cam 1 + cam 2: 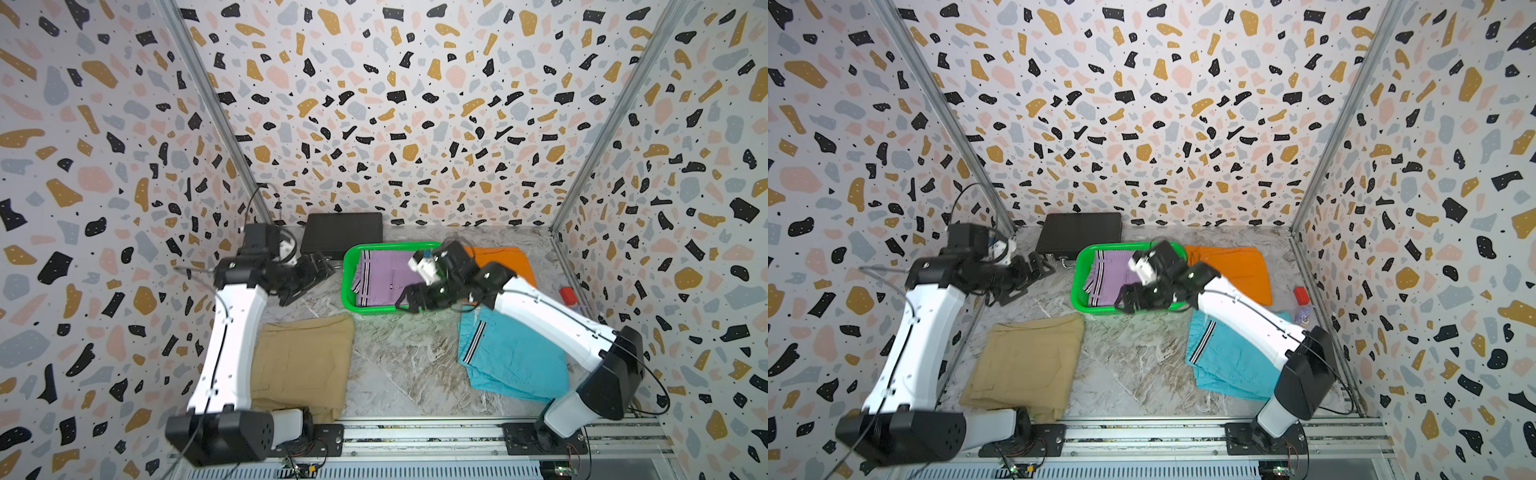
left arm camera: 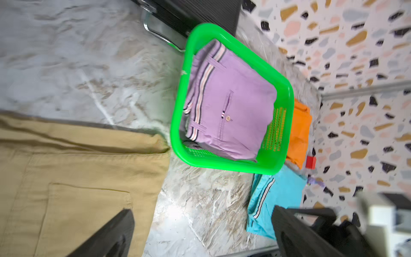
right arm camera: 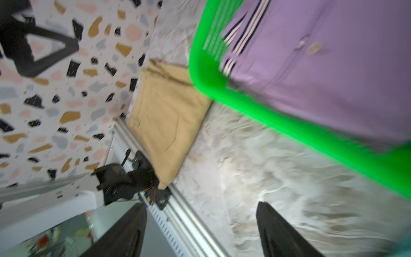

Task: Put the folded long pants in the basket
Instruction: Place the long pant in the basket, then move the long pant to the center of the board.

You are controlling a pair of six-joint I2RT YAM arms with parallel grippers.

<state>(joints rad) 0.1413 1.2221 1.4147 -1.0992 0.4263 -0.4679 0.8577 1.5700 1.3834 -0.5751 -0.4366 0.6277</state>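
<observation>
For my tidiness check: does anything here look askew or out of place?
The lilac pants sit unevenly in the green basket, their striped layers fanned apart. The turquoise pants also splay at their folded edges.

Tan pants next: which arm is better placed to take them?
Left. The tan pants lie beside the left arm; the right arm reaches over the turquoise pants on the far side.

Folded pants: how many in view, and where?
4. Lilac pants in the basket; tan pants and turquoise pants on the table in front of it; orange pants beside it, at the back. Others may be hidden under the lilac pair.
</observation>
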